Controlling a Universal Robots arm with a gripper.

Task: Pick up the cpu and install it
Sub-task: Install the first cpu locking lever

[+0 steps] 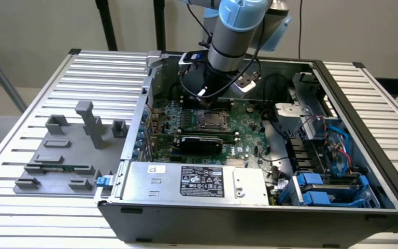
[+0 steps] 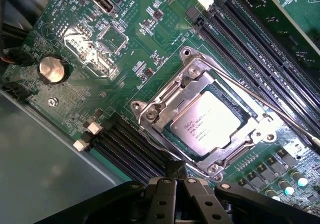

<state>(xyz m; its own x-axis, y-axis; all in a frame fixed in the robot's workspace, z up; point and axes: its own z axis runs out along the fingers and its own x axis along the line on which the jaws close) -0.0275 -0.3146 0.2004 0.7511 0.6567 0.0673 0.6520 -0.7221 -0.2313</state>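
- Gripper [image 2: 175,178] was closed on nothing, poised near the socket [image 2: 150,109].
- Cpu [image 2: 212,123] lay inside the socket frame (centre of the exterior view, on the board).
- Judgement: sound seating required the chip level, corners flush, no sideways nudging.

Just beyond the black pincer [image 2: 176,171], the chip [image 2: 212,124] is silver-grey with fine dark lettering, framed by a shiny bare-metal bracket [image 2: 165,101] on a deep green board [image 2: 150,43] lined with black slots [image 2: 250,38], a silvery coin battery [image 2: 52,69] farther off.
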